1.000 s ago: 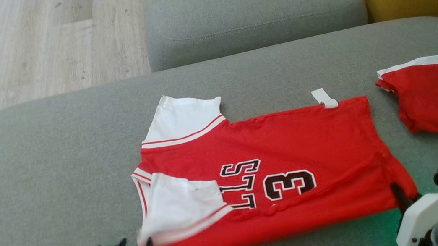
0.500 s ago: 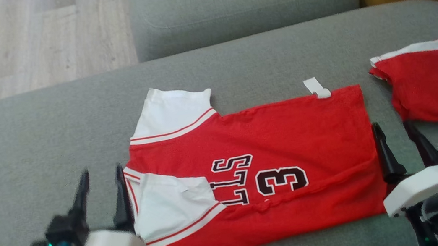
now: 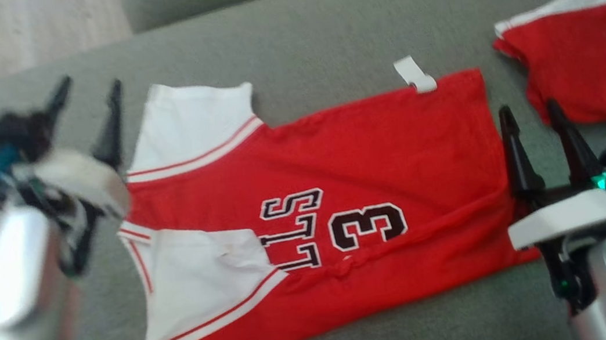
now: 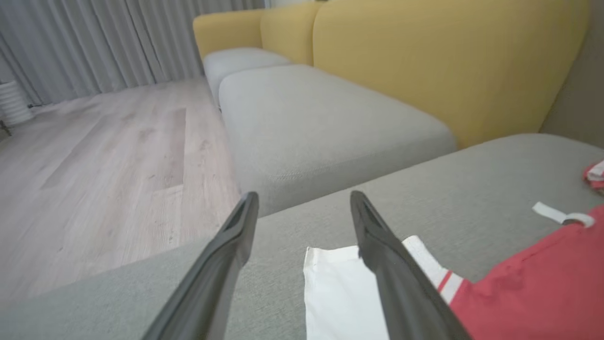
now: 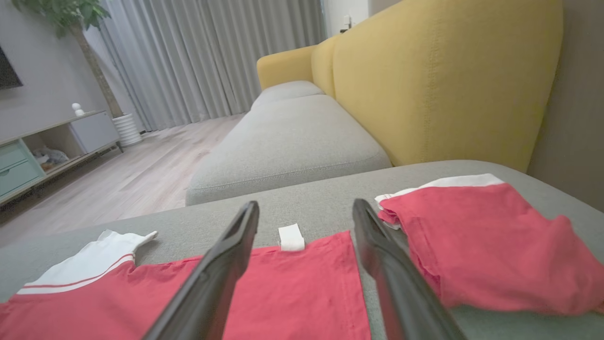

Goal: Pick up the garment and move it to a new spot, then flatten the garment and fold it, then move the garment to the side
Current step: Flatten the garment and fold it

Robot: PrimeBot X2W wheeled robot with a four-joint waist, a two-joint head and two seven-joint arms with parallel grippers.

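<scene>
Red jersey [image 3: 337, 159] with white sleeves lies folded flat on the grey cushion [image 3: 319, 27]. Black "3" readable, neighbouring letters partly covered. Left pincer [image 3: 90, 84] beside its sleeve, right pincer [image 3: 527, 106] beside its hem, both spread wide, empty.

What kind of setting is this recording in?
Most likely a home living room: a yellow-backed sofa with grey seat cushions, floor-length grey curtains, and a low media cabinet beside a potted plant.

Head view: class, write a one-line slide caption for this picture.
Open left gripper and open right gripper flank a red jersey spread on a grey sofa cushion, a smaller red garment nearby.
</scene>
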